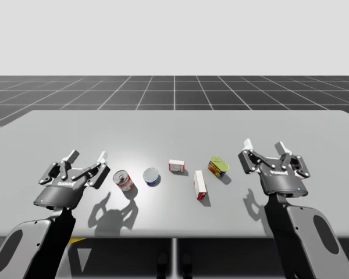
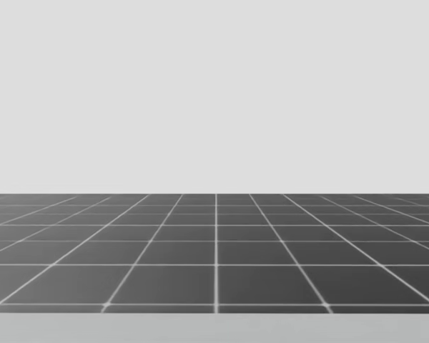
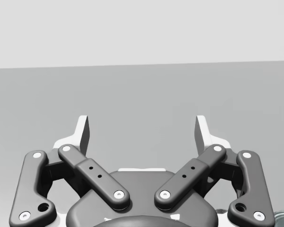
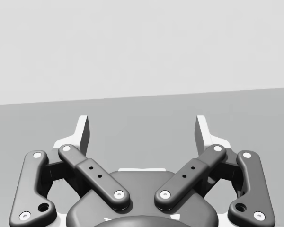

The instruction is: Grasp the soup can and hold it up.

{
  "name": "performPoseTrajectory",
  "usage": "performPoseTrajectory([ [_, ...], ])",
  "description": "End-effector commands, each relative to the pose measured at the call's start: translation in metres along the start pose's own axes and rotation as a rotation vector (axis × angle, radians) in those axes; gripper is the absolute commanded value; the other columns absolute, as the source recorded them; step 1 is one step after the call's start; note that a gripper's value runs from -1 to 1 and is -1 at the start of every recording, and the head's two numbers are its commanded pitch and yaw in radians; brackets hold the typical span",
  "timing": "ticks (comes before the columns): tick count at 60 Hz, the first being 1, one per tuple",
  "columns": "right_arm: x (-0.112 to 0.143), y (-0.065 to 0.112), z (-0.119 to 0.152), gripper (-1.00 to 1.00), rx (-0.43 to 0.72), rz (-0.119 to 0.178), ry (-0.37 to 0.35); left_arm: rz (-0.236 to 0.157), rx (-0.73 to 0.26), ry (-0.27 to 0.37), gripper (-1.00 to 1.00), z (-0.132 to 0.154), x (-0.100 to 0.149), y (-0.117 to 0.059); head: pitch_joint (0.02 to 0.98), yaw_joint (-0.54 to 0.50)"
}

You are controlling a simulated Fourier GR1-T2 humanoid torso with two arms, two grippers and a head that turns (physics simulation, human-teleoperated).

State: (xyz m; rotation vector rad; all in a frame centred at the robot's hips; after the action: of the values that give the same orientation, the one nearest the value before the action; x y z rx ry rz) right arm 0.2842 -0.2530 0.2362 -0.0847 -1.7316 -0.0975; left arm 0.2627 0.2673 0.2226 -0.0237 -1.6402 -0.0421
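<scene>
Both tools are spread wide, nothing between the fingers on either side. My left tool point(image 1: 88, 157) hovers over the desk point(image 1: 174, 125) at the lower left of the high view, and there's the soup can point(image 1: 123, 180), red and white, just to its right and clear of the fingers. Along the row rightward: a blue can point(image 1: 151, 176), a small red-and-white box point(image 1: 176, 165), a taller white-and-red box point(image 1: 200, 185), a green-and-yellow can point(image 1: 218, 167). My right tool point(image 1: 264, 145) hangs open past that last can, at the right of the frame.
</scene>
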Motion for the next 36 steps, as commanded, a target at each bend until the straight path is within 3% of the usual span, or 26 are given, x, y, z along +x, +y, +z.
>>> performPoseTrajectory([
  [1, 0.0005, 0.0018, 0.0041, -1.00, -0.066, -0.024, -0.046, -0.006, -0.005, 0.003, -1.00, 0.0006, -0.0006, -0.0011, 0.080, 0.01],
  [3, 0.0016, 0.0024, 0.0045, -1.00, -0.009, -0.029, -0.023, -0.008, -0.007, 0.005, -1.00, 0.0006, -0.0009, -0.0013, 0.085, 0.01],
  [6, 0.0018, 0.0023, 0.0028, -1.00, -0.025, -0.038, -0.035, -0.010, -0.007, 0.007, -1.00, 0.0005, -0.0013, -0.0015, 0.097, 0.01],
  [9, 0.0027, 0.0011, 0.0016, -1.00, 0.005, -0.036, -0.019, -0.010, -0.007, 0.007, -1.00, 0.0004, -0.0014, -0.0015, 0.109, 0.01],
  [11, 0.0037, 0.0010, 0.0017, -1.00, -0.016, -0.013, 0.008, -0.011, -0.006, 0.007, -1.00, 0.0004, -0.0015, -0.0014, 0.127, 0.01],
  [17, 0.0039, 0.0006, 0.0021, -1.00, -0.003, -0.026, -0.002, -0.013, -0.005, 0.008, -1.00, 0.0004, -0.0016, -0.0013, 0.188, 0.02],
  [36, 0.0020, -0.0008, 0.0013, -1.00, -0.031, -0.008, 0.015, -0.019, -0.003, 0.008, -1.00, 0.0001, -0.0021, -0.0011, 0.498, 0.08],
])
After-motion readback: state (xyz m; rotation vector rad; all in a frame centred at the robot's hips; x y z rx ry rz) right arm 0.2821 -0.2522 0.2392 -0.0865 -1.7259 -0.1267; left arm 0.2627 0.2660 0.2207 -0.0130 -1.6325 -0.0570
